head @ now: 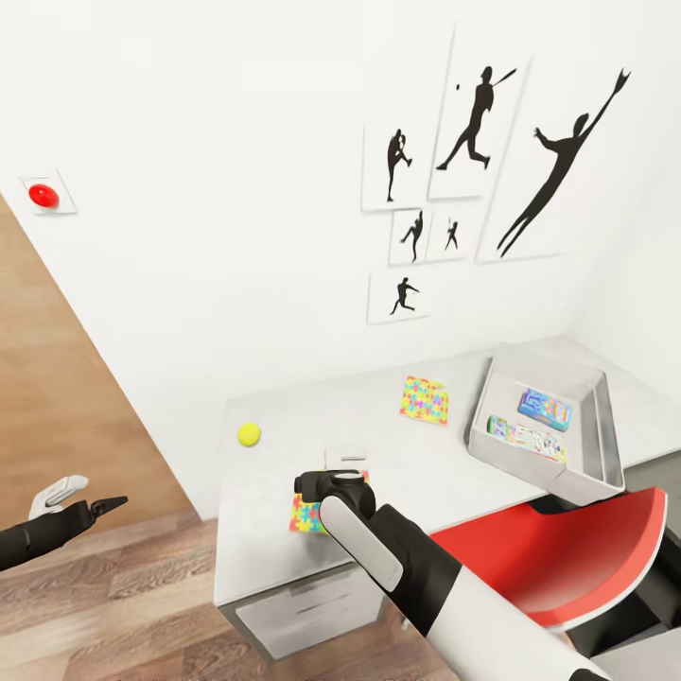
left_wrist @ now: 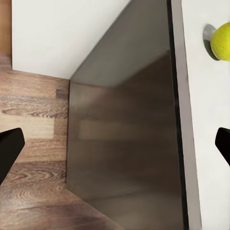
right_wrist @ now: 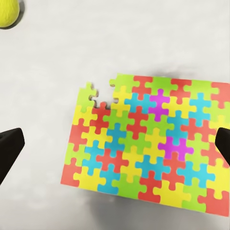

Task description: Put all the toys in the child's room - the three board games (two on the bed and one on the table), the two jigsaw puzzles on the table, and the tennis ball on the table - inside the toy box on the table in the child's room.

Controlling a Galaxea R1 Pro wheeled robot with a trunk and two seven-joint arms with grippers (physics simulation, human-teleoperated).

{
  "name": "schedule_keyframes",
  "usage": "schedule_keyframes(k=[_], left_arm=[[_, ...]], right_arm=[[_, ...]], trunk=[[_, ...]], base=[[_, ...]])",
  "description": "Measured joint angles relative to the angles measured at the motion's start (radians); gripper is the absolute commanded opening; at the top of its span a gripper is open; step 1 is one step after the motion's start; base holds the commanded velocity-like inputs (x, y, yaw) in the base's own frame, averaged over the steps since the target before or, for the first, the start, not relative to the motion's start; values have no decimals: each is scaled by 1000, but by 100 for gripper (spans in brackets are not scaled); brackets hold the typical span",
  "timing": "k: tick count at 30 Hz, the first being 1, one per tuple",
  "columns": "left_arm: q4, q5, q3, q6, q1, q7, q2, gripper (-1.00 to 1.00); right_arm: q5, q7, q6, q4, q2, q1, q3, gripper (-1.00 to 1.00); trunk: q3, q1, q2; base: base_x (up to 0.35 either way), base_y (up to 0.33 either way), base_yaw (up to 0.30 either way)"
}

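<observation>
The right arm reaches up from the lower right of the head view, its hand (head: 333,484) poised over a jigsaw puzzle (right_wrist: 148,143) at the bench's (head: 274,530) near edge. In the right wrist view both dark fingertips (right_wrist: 9,148) sit spread wide at the frame edges, gripping nothing. The left hand (head: 80,506) hangs at lower left over the wood floor (head: 113,586), off the bench, fingers parted and empty.

Two jigsaw puzzles are visible: the second one (head: 425,399) lies mid-bench. One tennis ball (head: 249,433) rests near the bench's left end. The toy box (head: 591,454), at right, holds two board games (head: 546,409). One red chair (head: 567,549) stands at lower right.
</observation>
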Motion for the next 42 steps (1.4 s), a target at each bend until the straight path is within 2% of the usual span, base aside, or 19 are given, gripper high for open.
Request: schedule_keyframes(k=[16, 27, 30, 34, 37, 42], left_arm=[[0, 0, 0, -1, 0, -1, 0, 100], [0, 0, 1, -6, 0, -3, 1, 100], [0, 0, 0, -8, 0, -3, 2, 100], [-1, 0, 0, -8, 0, -3, 5, 100], [-1, 0, 0, -9, 0, -3, 8, 100], [-1, -1, 0, -8, 0, -2, 12, 100]], right_arm=[[0, 0, -2, 1, 0, 0, 0, 100], [3, 1, -66, -1, 0, 0, 4, 100], [26, 1, -70, -3, 0, 0, 4, 100], [86, 0, -73, -4, 0, 0, 3, 100], [108, 0, -79, -5, 0, 1, 3, 100], [119, 0, -92, -5, 0, 1, 4, 100]], trunk=[[-26, 0, 0], [-44, 0, 0], [-48, 0, 0], [-55, 0, 0], [-58, 0, 0], [-60, 0, 0]], base=[[0, 0, 0], [0, 0, 0], [0, 0, 0], [0, 0, 0], [0, 0, 0], [0, 0, 0]])
